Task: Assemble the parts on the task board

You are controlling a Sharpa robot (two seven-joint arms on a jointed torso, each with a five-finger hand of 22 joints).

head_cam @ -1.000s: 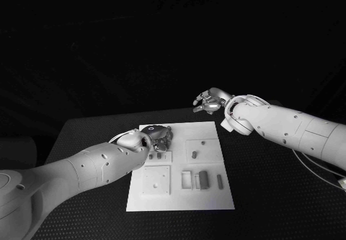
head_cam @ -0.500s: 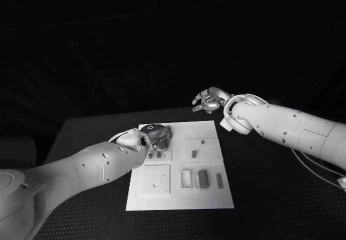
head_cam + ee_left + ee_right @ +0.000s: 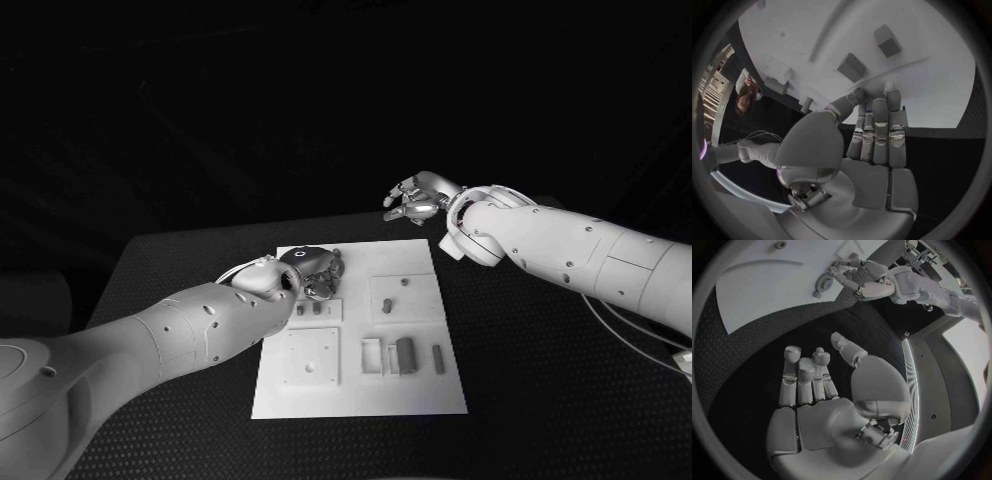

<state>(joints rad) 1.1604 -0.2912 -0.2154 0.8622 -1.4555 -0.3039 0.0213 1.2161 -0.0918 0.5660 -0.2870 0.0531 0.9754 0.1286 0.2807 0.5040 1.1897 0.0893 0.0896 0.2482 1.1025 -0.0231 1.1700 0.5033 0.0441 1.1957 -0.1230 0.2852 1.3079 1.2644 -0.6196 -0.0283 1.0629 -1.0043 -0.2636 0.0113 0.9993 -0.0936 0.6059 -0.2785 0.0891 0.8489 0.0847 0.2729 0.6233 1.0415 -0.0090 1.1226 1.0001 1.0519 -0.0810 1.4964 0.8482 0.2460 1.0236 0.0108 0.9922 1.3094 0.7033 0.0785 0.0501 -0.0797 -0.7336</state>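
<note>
The white task board (image 3: 361, 395) lies in the middle of the black table. Two small grey parts (image 3: 310, 311) stand near its left side, and they show again as two parts (image 3: 853, 67) in the left wrist view. Other parts (image 3: 405, 353) sit toward the near right. My left hand (image 3: 310, 270) is over the board's far-left corner, its fingers (image 3: 876, 130) curled and side by side, their tips at the board (image 3: 898, 90). The thumb lies against them, and whether anything is pinched is hidden. My right hand (image 3: 418, 200) hangs beyond the far-right corner, its fingers (image 3: 804, 380) spread and holding nothing.
Black table (image 3: 548, 380) surrounds the board on all sides. In the right wrist view the board (image 3: 767, 290) lies off beyond my right hand, with my left hand (image 3: 857, 277) at its edge. A recessed square plate (image 3: 310, 360) lies on the board's near left.
My left hand has stayed over the board's far-left corner. My right hand has stayed in place. The parts have not moved.
</note>
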